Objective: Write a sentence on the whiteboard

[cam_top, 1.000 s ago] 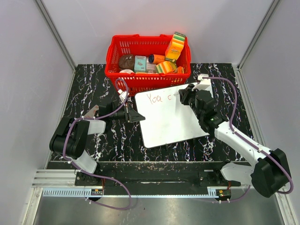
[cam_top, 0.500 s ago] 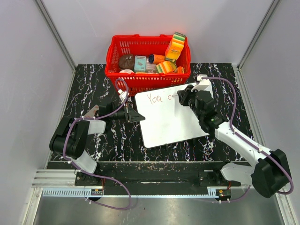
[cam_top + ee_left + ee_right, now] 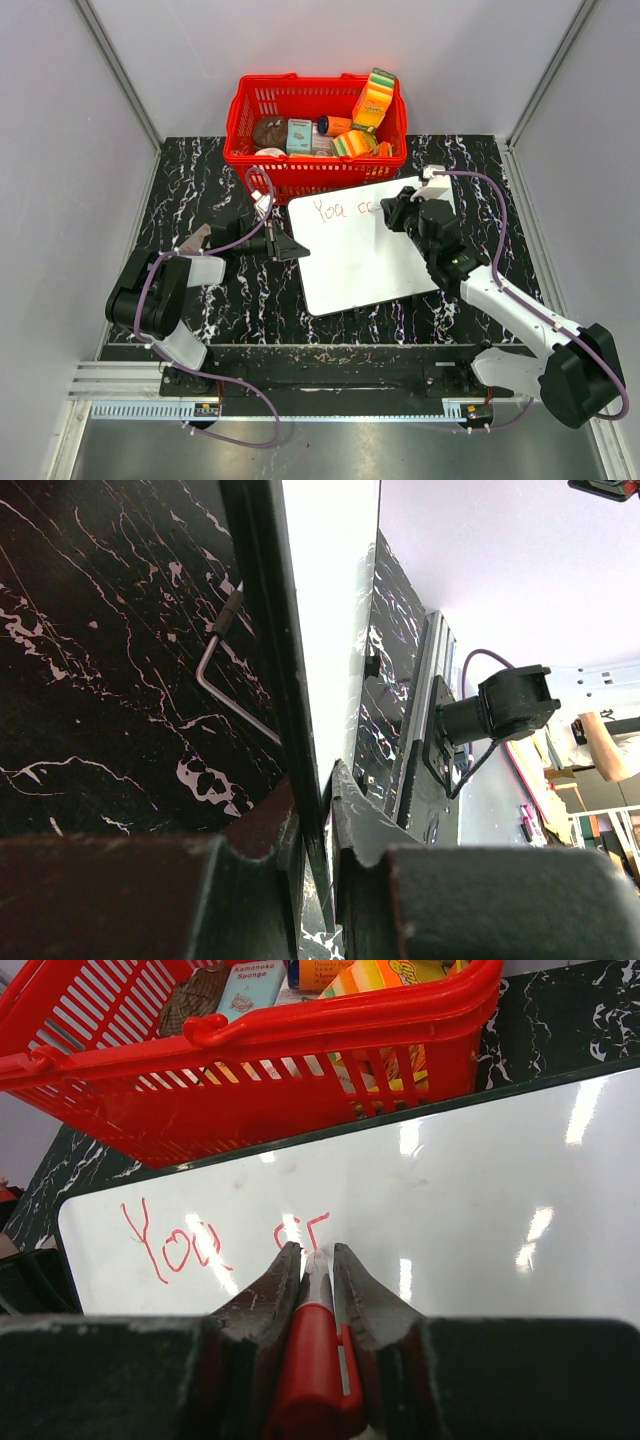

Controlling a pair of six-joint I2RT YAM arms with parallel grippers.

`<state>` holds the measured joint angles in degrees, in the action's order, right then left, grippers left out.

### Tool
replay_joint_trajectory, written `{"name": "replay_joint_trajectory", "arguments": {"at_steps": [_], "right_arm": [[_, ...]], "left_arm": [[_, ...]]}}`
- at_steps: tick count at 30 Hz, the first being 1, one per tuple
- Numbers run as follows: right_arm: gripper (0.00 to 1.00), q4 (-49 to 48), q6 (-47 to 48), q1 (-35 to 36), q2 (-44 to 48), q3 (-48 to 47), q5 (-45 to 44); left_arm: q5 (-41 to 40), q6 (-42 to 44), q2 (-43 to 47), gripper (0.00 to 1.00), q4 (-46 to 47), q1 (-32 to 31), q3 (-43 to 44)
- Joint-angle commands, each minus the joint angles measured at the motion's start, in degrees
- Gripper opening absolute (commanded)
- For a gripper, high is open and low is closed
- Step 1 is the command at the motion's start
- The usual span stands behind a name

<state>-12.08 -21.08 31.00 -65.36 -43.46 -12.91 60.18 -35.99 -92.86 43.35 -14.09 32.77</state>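
— Marker (image 3: 312,1360) slip is my first worry. The right gripper (image 3: 318,1260) is clamped on the red barrel with only a short nib past the fingertips, and the nib is touching the whiteboard (image 3: 480,1210). Too much pressure could push the barrel back through the jaws.

— Where's the board?

— Propped at a slant over the black table (image 3: 200,180), skewed, with its far edge just in front of the red basket (image 3: 300,175). The left gripper (image 3: 325,790) is pinched narrow on the left rim. That's a thin rim and a small bite. Sideways drag from a stroke could pivot the board around that pinch and slant the letters.

— How much text is done?

— The sentence (image 3: 175,1245) reads "You" plus a "c" and a partial stroke, up near the far edge. Most of it is left to write.

— Other risks?

— Three:
- The line runs close to the basket, so tall strokes could knock the fingers into its wall.
- The right arm reaches in over the right edge of the board, so a second line could smear fresh ink.
- Letter spacing: the words could run out of room on the right before the line ends.

— Worst one?

— Board creep. I can't tell from the wrist view how firm that pinch really is.
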Motion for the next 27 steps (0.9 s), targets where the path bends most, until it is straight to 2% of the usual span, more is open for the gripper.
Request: {"name": "replay_joint_trajectory", "arguments": {"at_steps": [1,15,27], "right_arm": [[0.00,0.7,0.1,-0.3,0.2,-1.4,-3.8],[0.00,-0.3,1.1,-0.8,-2.6,-5.8,-3.8],[0.00,0.2,1.0,-0.9,-1.3,-4.4,-2.7]], "left_arm": [[-0.2,5.4,-0.6,0.00,1.9,-1.1,1.1],[-0.2,5.4,-0.6,0.00,2.0,-1.1,1.1],[-0.2,5.4,-0.6,0.00,2.0,-1.1,1.2]]}}
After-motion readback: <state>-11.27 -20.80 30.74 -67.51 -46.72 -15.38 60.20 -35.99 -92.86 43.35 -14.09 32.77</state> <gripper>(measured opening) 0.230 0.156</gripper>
